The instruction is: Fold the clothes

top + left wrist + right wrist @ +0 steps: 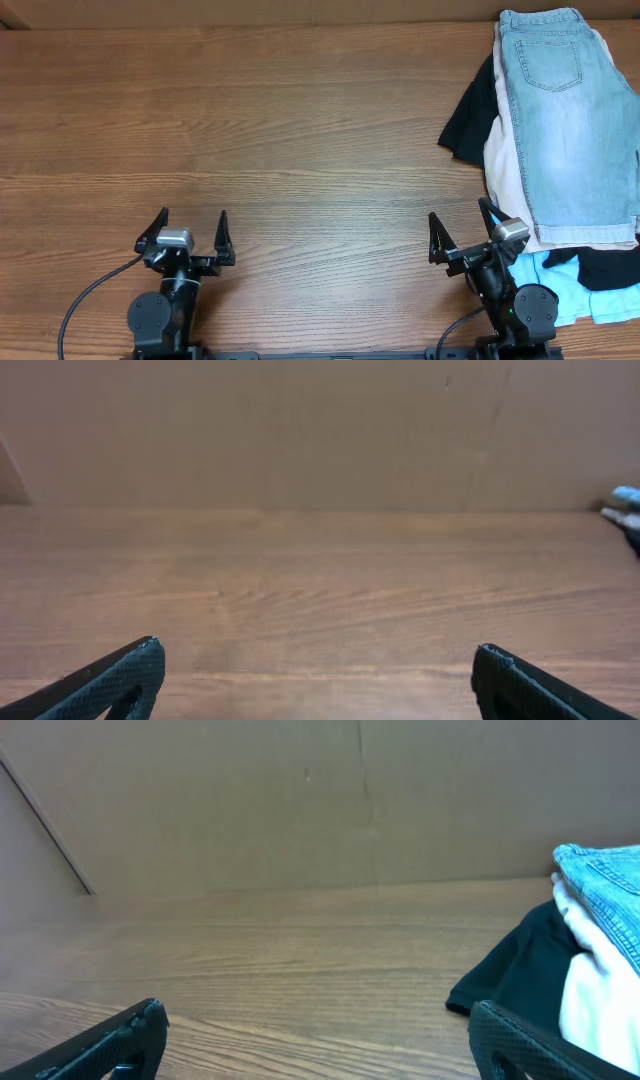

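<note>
Faded light-blue denim shorts (570,120) lie flat on top of a pile at the table's right edge, back pocket up. Under them are beige shorts (505,150), a black garment (470,120) sticking out to the left, and a sky-blue garment (560,285) at the front. The denim (605,885), beige (590,995) and black (520,970) pieces show at the right of the right wrist view. My right gripper (462,232) is open and empty, just left of the pile's front corner. My left gripper (191,232) is open and empty at the front left, far from the clothes.
The wooden table (280,140) stretches left of the pile. A brown cardboard wall (300,430) stands along the far edge. Part of the pile shows at the right edge of the left wrist view.
</note>
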`<action>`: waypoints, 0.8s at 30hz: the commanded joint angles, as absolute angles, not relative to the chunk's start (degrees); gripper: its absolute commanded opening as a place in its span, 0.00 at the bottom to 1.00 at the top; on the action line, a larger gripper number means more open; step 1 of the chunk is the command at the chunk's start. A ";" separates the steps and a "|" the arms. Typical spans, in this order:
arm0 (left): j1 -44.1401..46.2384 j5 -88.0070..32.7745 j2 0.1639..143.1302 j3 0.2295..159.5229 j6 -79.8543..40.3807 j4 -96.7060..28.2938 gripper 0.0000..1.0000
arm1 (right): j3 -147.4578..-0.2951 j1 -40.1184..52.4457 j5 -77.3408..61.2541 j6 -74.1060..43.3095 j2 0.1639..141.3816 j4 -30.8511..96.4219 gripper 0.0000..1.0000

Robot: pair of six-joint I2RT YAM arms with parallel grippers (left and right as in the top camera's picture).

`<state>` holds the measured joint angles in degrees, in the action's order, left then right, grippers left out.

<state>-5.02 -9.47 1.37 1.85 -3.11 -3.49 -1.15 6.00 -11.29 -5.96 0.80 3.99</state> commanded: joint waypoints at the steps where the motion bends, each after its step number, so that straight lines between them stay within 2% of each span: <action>1: -5.61 -10.61 1.50 6.50 -4.27 -3.03 1.00 | -5.08 6.04 -8.36 -5.80 0.80 4.05 1.00; 8: -5.61 -13.67 7.27 12.10 -4.29 -3.01 1.00 | -19.09 6.04 -4.12 -5.30 10.98 11.44 1.00; 16: -5.61 -20.43 25.80 26.00 -4.29 -4.54 1.00 | -38.48 6.04 -3.88 -1.23 30.28 18.02 1.00; 24: -5.61 -21.74 49.87 52.40 -4.25 -24.43 1.00 | -64.10 6.04 -3.88 -1.26 53.25 35.55 1.00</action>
